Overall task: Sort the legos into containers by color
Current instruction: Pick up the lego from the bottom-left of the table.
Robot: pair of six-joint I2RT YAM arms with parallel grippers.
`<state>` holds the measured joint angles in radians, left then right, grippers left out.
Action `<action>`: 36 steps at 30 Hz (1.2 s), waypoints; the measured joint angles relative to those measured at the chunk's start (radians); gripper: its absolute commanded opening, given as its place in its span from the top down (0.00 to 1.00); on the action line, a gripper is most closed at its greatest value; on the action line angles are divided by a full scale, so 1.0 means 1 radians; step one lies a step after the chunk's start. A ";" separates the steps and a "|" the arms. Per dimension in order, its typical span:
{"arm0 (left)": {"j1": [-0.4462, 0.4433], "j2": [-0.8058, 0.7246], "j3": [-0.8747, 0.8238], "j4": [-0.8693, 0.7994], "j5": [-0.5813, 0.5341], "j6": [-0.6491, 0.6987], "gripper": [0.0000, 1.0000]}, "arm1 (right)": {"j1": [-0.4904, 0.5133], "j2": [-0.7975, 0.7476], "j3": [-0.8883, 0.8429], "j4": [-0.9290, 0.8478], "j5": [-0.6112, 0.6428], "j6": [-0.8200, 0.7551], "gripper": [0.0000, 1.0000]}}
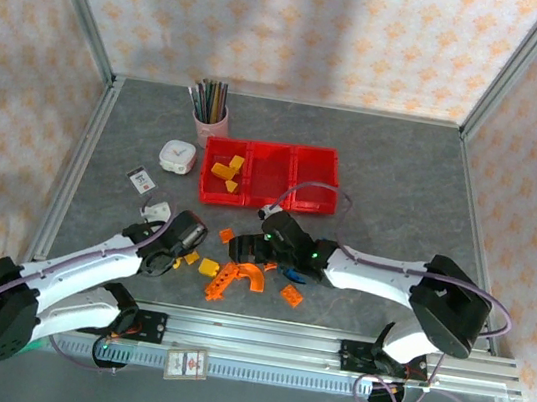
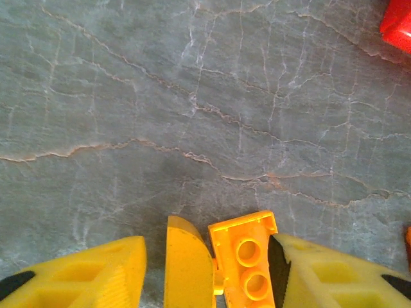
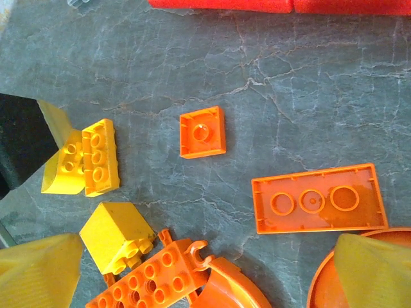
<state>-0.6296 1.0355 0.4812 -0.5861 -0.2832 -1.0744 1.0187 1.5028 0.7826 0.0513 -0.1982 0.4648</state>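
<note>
Three joined red containers (image 1: pixel 268 174) stand at mid-table; the left one holds yellow legos (image 1: pixel 224 171). My left gripper (image 2: pixel 207 256) sits low over the table with a curved yellow piece (image 2: pixel 186 266) and an upturned yellow block (image 2: pixel 247 256) between its fingers. The right finger touches the block, while a gap shows between the left finger and the curved piece. My right gripper (image 3: pixel 205 276) is open above an orange arch (image 3: pixel 231 285) and an orange studded plate (image 3: pixel 151 276). Nearby lie a yellow block (image 3: pixel 119 237), an orange square (image 3: pixel 202 131) and an upturned orange plate (image 3: pixel 318 199).
A pink cup of pens (image 1: pixel 209 121) and a white round gadget (image 1: pixel 177 156) stand left of the containers. A small card (image 1: pixel 141 179) lies further left. A blue piece (image 1: pixel 292 277) shows under the right arm. The metal rail (image 1: pixel 328 346) runs along the near edge.
</note>
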 measured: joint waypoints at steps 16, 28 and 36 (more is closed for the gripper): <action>0.000 0.041 -0.083 0.105 0.014 -0.024 0.76 | 0.000 0.036 0.003 0.002 -0.001 0.000 0.00; 0.000 -0.017 -0.091 0.105 0.014 -0.025 0.74 | 0.000 0.036 0.012 0.002 0.000 0.000 0.00; 0.000 -0.020 -0.091 0.105 0.015 -0.020 0.80 | 0.000 0.036 0.016 0.002 0.000 0.000 0.00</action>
<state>-0.6296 1.0157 0.3904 -0.4816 -0.2684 -1.0943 1.0187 1.5387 0.7986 0.0532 -0.1978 0.4648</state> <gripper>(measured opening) 0.229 0.997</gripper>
